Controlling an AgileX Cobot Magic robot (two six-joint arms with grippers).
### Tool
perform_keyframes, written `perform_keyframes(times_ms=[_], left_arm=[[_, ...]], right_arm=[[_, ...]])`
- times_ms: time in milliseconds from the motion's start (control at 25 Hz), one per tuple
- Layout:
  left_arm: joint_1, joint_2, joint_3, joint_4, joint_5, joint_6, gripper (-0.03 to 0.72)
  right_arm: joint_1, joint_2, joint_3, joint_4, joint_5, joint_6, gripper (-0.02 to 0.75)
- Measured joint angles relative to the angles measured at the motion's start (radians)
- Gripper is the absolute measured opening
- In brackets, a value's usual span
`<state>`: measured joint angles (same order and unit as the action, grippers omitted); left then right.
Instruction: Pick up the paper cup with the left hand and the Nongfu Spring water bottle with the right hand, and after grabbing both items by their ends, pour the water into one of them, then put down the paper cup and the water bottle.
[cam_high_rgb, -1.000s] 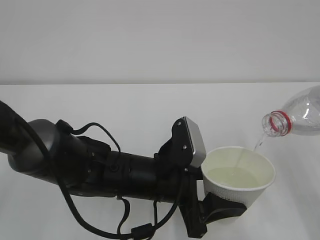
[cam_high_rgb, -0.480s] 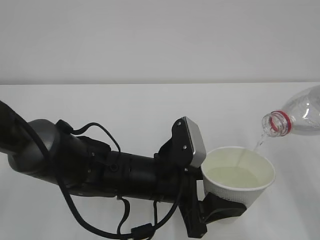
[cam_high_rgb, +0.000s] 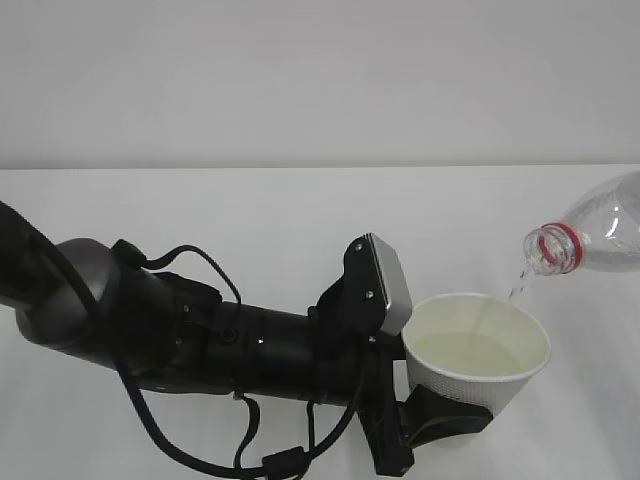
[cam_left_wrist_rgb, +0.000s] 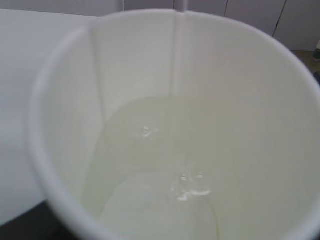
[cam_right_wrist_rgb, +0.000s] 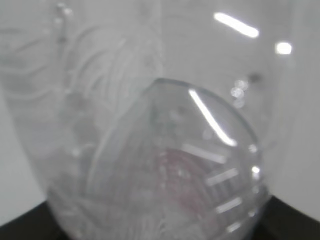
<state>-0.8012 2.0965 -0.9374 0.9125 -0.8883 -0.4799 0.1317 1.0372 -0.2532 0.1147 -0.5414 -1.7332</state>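
Tilting the Nongfu Spring water bottle (cam_high_rgb: 598, 232), presumably pinched by the unseen right hand, lets the water (cam_high_rgb: 517, 287) fall into the paper cup (cam_high_rgb: 478, 352), which is held upright below the mouth by the left hand (cam_high_rgb: 440, 418), jaws clamped low on its wall.
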Motion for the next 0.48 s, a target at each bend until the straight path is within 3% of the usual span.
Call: perform_keyframes(times_ms=[480], left_arm=[[0.0, 0.0, 0.0, 0.0, 0.0, 0.0, 0.501]], right_arm=[[0.0, 0.0, 0.0, 0.0, -0.003, -0.003, 0.452]])
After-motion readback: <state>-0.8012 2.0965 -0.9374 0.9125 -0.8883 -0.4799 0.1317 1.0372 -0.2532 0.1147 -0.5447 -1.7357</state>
